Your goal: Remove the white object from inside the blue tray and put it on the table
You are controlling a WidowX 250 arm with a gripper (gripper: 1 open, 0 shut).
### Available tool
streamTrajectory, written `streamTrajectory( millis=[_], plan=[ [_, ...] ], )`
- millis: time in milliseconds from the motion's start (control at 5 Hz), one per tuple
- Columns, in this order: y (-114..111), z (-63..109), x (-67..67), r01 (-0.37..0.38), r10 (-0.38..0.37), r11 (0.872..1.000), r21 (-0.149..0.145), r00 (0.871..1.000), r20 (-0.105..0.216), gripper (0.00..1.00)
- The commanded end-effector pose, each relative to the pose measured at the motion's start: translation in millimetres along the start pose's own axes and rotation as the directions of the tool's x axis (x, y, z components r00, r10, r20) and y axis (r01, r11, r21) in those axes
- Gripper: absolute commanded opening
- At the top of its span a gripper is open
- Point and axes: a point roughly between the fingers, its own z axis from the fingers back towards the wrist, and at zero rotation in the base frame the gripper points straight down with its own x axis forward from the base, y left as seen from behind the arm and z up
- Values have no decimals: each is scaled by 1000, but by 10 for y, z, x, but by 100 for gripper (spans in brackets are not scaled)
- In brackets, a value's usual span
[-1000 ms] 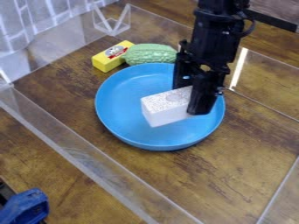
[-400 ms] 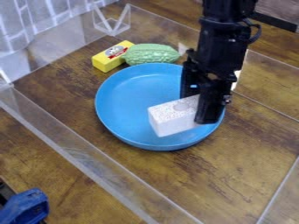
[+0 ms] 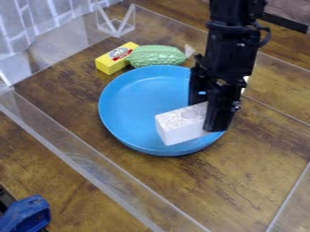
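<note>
The white object (image 3: 180, 125), a small rectangular block with a speckled top, sits over the right part of the blue tray (image 3: 127, 113), near its front-right rim. My black gripper (image 3: 208, 111) comes down from above and is shut on the block's right end. I cannot tell if the block touches the tray floor or hangs just above it. The tray rests on the dark wood-plank table (image 3: 72, 136).
A yellow block (image 3: 115, 59) and a green rounded object (image 3: 157, 56) lie just behind the tray. Clear plastic walls (image 3: 72, 118) border the tabletop on the left and front. A blue item (image 3: 22, 217) shows at the bottom left corner.
The gripper has carried the white block to the right and slightly forward, from the tray's middle toward its front-right rim.
</note>
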Motion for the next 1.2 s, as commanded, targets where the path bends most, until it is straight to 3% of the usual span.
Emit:
streamTrajectory(
  millis=[0, 1000],
  plan=[
    [-80, 118, 32, 30, -30, 999, 13, 999, 37, 0],
    [-194, 9, 55, 82, -81, 996, -19, 997, 19, 0]
  ],
)
